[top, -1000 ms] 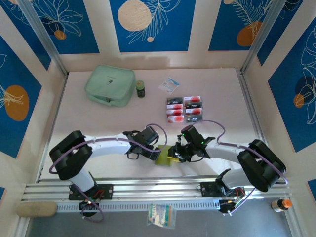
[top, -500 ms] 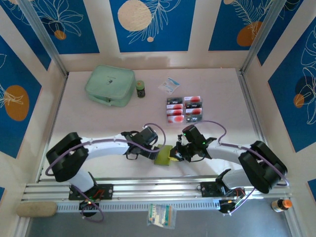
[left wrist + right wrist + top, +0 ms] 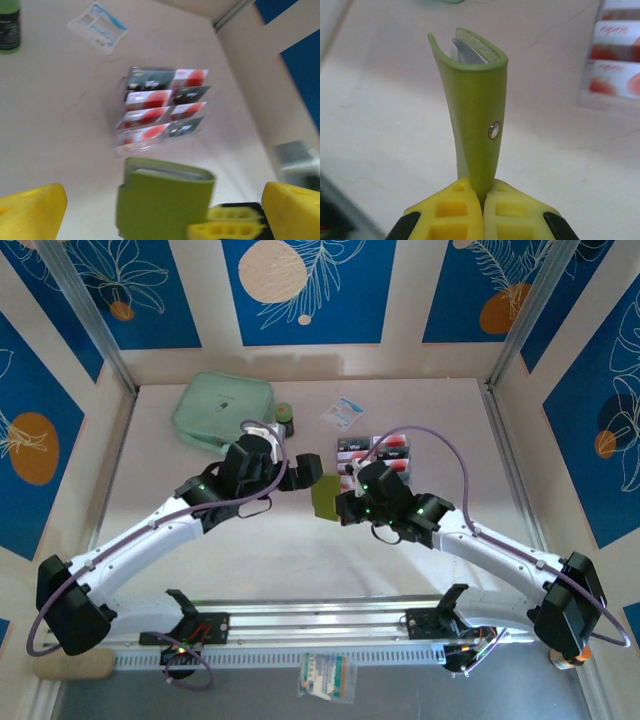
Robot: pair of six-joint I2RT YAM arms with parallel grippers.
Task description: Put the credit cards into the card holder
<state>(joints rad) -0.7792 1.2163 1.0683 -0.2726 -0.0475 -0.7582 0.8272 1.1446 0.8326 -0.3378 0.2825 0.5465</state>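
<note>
Right gripper (image 3: pixel 481 199) clamped shut on the card holder (image 3: pixel 475 100), yellow fingers (image 3: pixel 445 217) pressed together on its lower edge. Holder stands on end out of the grip, folded, curved spine at the far end, metal snap stud (image 3: pixel 493 130) on the side facing the wrist camera, pale sleeves just showing inside the fold. From above, the card holder (image 3: pixel 324 497) sits mid-table between the two grippers, right gripper (image 3: pixel 347 506) touching it from the right, left gripper (image 3: pixel 303 472) just beside it on the left. Left gripper wide apart, holding nothing; its fingers (image 3: pixel 30 210) frame the holder (image 3: pixel 162 200) in the left wrist view without touching it.

Credit cards (image 3: pixel 375 460) are just beyond the holder, toward the back right, not in it. They lie in two columns (image 3: pixel 160 107), red-dot and black ones mixed, possibly in a clear tiered stand, blurry there.

Further back: white-and-blue sachet (image 3: pixel 347 412), small green bottle (image 3: pixel 284 416), and mint-green zip pouch (image 3: pixel 222 412) at back left, bottle just beside the pouch. All on the pale table (image 3: pixel 440 410)
</note>
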